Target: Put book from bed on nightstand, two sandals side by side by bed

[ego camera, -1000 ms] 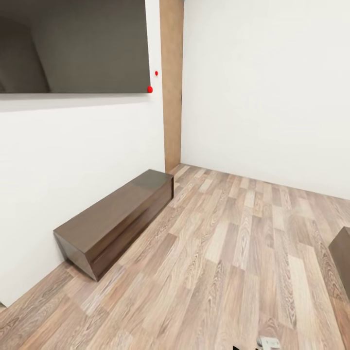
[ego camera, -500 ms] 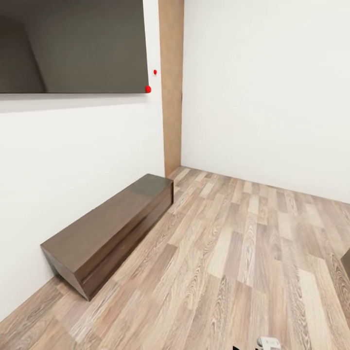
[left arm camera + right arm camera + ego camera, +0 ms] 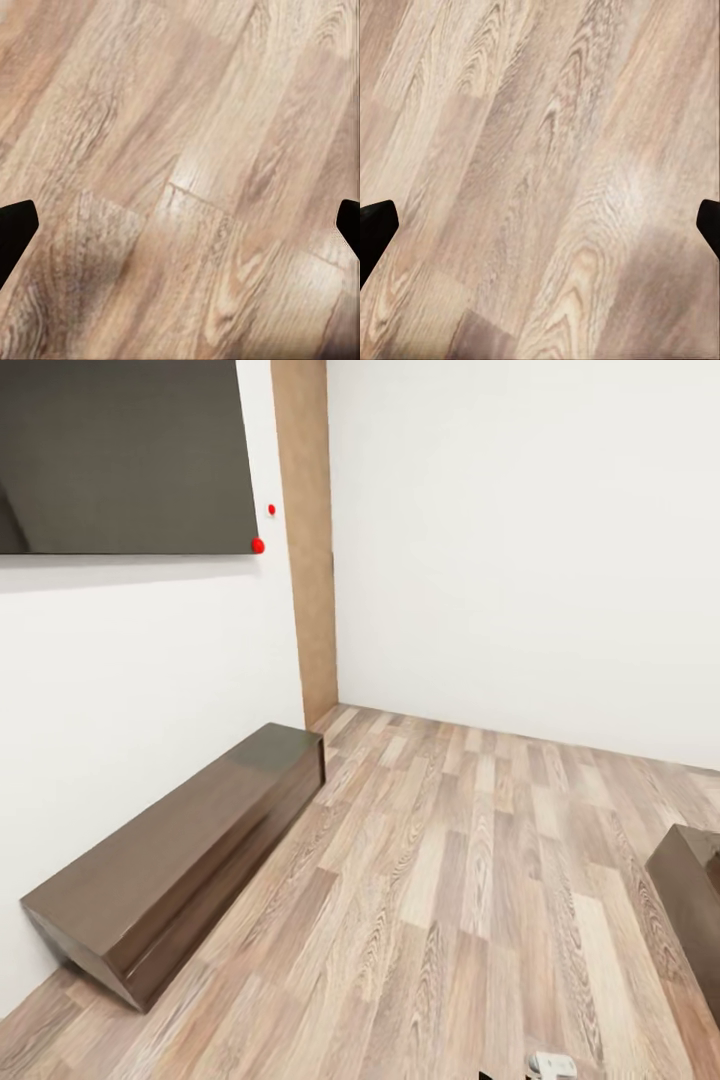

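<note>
Head view: my camera faces a corner of a white-walled room with a wood-plank floor (image 3: 470, 880). A long, low dark brown cabinet (image 3: 180, 855) lies along the left wall (image 3: 150, 690), running from about 8 o'clock toward the centre of the frame. Above it, at 10 to 11 o'clock, a dark flat panel (image 3: 120, 455) is mounted on that wall, with two small red dots (image 3: 258, 545) just beside its lower right corner. A tan vertical strip (image 3: 310, 540) occupies the corner at 12 o'clock, meeting the far white wall (image 3: 520, 540). At 4 o'clock, a dark brown wooden corner (image 3: 692, 900) enters from the frame edge; it may be part of the bed frame or a nightstand, and I cannot tell which. A small pale grey part (image 3: 550, 1063) shows at 5 o'clock.

Left wrist view: my left gripper (image 3: 180, 225) has its jaws spread wide, fingertips (image 3: 15, 229) at opposite frame edges, with bare planks between them.

Right wrist view: my right gripper (image 3: 540, 225) is likewise spread wide over bare planks, nothing between its fingertips (image 3: 375, 225).
</note>
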`<state>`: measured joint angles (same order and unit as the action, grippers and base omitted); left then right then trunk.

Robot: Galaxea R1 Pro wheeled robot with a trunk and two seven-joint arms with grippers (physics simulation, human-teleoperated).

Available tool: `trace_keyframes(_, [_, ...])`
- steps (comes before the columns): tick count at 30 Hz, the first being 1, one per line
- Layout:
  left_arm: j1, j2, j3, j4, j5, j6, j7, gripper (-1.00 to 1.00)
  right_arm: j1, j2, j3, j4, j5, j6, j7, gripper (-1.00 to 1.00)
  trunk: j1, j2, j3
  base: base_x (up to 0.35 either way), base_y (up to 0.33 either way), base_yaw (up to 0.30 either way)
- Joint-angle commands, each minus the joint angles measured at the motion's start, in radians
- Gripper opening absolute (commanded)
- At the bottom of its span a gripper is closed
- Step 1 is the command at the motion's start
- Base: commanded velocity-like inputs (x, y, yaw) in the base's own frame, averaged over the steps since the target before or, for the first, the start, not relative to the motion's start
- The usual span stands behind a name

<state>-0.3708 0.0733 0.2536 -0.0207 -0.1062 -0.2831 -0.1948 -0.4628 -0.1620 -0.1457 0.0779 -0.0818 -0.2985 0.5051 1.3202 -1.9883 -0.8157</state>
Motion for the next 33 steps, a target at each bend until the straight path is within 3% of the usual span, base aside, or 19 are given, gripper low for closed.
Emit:
trace_keyframes(1, [0.0, 0.0, 0.009, 0.001, -0.01, -0.004, -0.003, 1.0, -0.002, 0.0, -0.003, 0.005, -0.009, -0.003, 0.007, 1.0, 0.0, 0.0, 0.0, 0.0, 0.0, -0.275])
trace_keyframes(22, [0.0, 0.0, 0.009, 0.001, -0.01, -0.004, -0.003, 1.0, -0.002, 0.001, -0.003, 0.005, -0.009, -0.004, 0.004, 1.0, 0.0, 0.0, 0.007, 0.005, 0.0, -0.218])
trace_keyframes(33, [0.0, 0.0, 0.009, 0.001, -0.01, -0.004, -0.002, 1.0, -0.002, 0.0, -0.003, 0.005, -0.009, -0.004, 0.003, 1.0, 0.0, 0.0, 0.007, 0.288, 0.0, -0.012])
